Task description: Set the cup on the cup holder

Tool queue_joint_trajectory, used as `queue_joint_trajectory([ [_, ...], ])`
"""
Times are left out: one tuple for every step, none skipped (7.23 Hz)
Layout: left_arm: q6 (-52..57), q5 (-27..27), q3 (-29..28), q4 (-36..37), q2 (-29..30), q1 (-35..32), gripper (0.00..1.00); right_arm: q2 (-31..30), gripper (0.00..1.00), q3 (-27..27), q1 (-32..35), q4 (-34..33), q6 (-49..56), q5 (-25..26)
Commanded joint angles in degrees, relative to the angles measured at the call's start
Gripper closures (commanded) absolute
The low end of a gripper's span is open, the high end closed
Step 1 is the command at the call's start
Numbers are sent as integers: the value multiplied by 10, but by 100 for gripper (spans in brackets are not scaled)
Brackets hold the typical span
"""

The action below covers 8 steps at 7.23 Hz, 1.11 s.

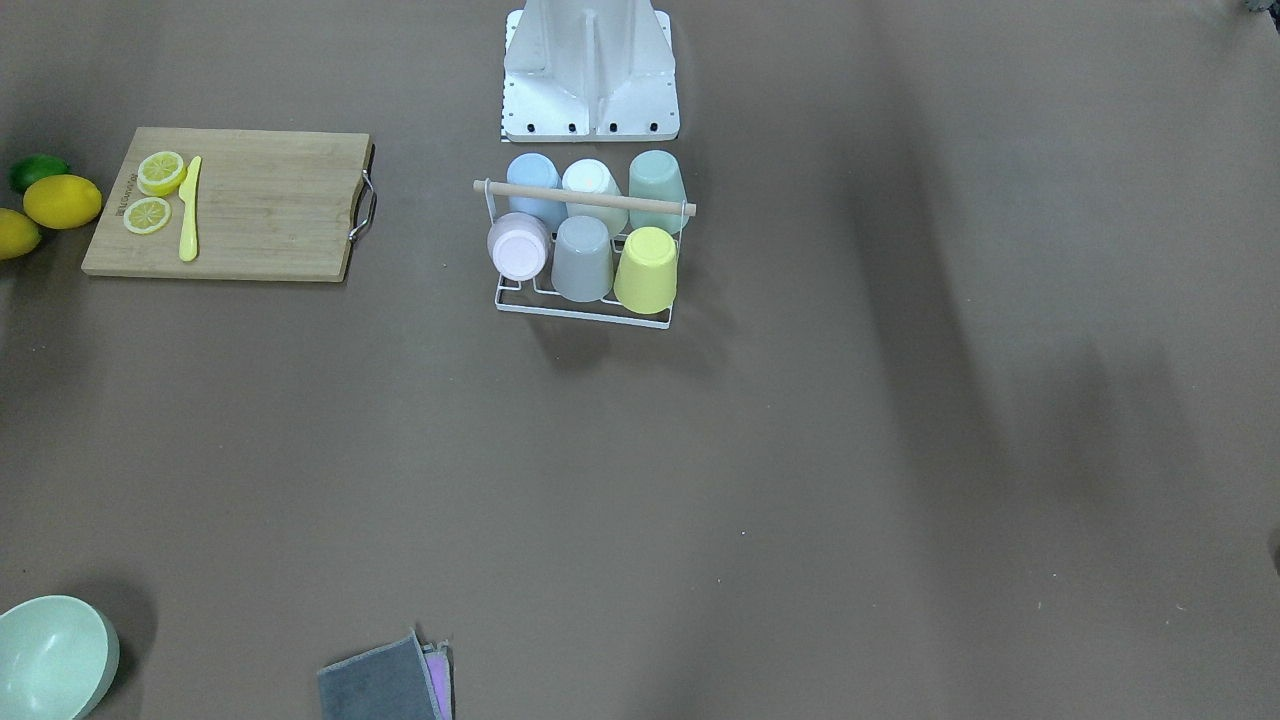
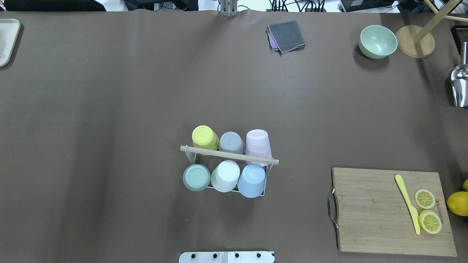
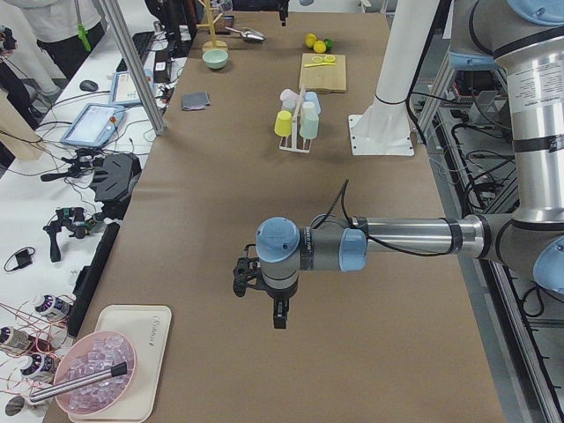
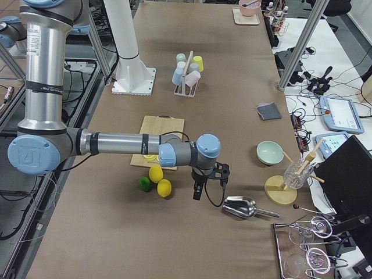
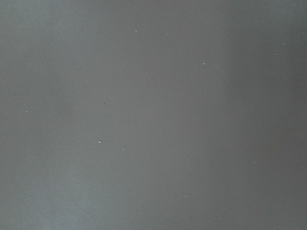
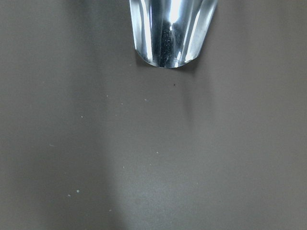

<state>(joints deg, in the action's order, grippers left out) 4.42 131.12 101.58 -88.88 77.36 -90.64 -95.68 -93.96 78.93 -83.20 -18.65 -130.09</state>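
Note:
The cup holder (image 2: 229, 155), a white wire rack with a wooden rod handle, stands at the table's middle near the robot base. Several cups sit upside down on it: yellow (image 2: 204, 137), grey (image 2: 231, 142), pink (image 2: 258, 143), green (image 2: 196, 177), white (image 2: 225, 176) and blue (image 2: 251, 179). The rack also shows in the front view (image 1: 585, 198). My left gripper (image 3: 278, 313) hangs over bare table far to the left of the rack. My right gripper (image 4: 197, 192) hangs far to the right, near a metal scoop (image 6: 172, 33). I cannot tell whether either is open or shut.
A wooden cutting board (image 2: 391, 212) with lemon slices and a yellow knife (image 2: 407, 204) lies to the right, lemons (image 2: 459, 202) beside it. A green bowl (image 2: 377, 41), a grey cloth (image 2: 286, 36) and a wooden stand (image 2: 415, 45) sit at the far edge. A tray (image 2: 7, 40) is far left.

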Motion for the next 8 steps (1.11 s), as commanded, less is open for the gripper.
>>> queue_joint_trajectory([
  [5, -24, -22, 3, 21, 1, 2, 12, 1, 12, 7, -2, 20, -11],
  [2, -18, -29, 2, 33, 1, 2, 15, 1, 25, 5, 1, 25, -17],
  [-1, -19, -34, 5, 55, 2, 2, 25, 1, 38, 8, 1, 25, -18],
  [0, -19, -40, 4, 80, 2, 2, 34, 1, 43, 10, 0, 25, -18],
  [2, -18, -50, 3, 94, 2, 2, 41, 1, 47, 14, -1, 25, -18],
  [3, -17, -72, 3, 115, 2, 2, 44, 1, 50, 15, -1, 25, -18],
  [4, -17, -82, 1, 127, 1, 2, 44, 1, 51, 15, -1, 25, -17],
  [6, -17, -82, 0, 127, 2, 2, 44, 1, 50, 18, 0, 25, -17],
])
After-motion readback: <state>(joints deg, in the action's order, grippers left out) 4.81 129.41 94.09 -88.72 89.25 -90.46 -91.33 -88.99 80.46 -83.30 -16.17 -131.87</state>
